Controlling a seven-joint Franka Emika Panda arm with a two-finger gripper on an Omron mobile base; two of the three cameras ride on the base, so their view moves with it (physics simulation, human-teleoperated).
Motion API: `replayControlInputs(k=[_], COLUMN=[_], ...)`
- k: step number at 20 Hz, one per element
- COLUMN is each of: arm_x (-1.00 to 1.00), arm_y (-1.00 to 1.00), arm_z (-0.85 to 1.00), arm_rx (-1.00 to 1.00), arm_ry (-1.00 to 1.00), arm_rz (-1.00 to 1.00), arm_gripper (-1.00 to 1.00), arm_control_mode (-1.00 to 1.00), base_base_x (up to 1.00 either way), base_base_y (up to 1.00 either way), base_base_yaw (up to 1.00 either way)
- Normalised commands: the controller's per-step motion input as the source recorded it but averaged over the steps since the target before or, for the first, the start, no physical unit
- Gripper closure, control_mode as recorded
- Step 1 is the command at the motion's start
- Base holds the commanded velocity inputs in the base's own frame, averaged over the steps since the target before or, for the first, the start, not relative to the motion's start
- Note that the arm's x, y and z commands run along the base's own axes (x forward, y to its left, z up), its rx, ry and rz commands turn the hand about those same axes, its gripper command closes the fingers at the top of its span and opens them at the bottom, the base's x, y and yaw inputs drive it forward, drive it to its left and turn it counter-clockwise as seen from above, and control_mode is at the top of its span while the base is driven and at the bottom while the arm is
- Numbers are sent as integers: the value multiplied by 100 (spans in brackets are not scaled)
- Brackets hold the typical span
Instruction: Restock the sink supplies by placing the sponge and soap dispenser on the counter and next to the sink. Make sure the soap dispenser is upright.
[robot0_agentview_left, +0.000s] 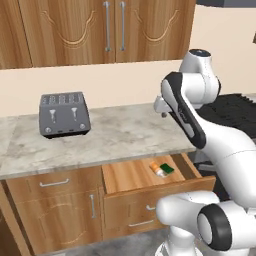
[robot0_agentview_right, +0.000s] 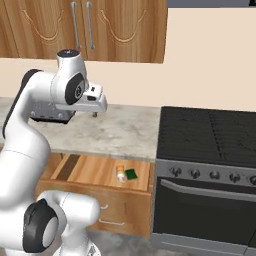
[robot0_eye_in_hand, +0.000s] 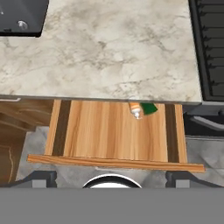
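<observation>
Inside open drawer (robot0_eye_in_hand: 109, 135): soap dispenser (robot0_eye_in_hand: 135, 109) lying beside sponge (robot0_eye_in_hand: 150, 108); pincer (robot0_eye_in_hand: 109, 175) spread.

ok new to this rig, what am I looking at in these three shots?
A rendered kitchen with a white robot arm on a driving base. Two pictures come from cameras behind the arm, left and right; the third looks down from its hand. The gripper hangs open over the open drawer, holding nothing. A toaster stands on the counter. Below, the open drawer holds the soap dispenser, lying on its side, with the sponge beside it. A stove is to the right.
</observation>
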Motion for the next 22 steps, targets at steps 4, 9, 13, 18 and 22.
replayControlInputs(k=[4, 9, 13, 18, 22], arm_x=[0, -2, 63, 41, 4], arm_y=[0, -14, -18, -14, -16], arm_z=[0, -23, -100, -100, -100], arm_rx=[0, 2, 3, 0, 0], arm_ry=[0, 5, 11, 13, 14], arm_rz=[0, 0, 0, 0, 0], arm_gripper=[-100, -100, -100, -100, -100], arm_control_mode=[100, -100, -100, -100, -100], base_base_x=[-35, -19, 0, 0, 0], base_base_y=[-19, -13, 0, 0, 0], base_base_yaw=[0, 0, 0, 0, 0])
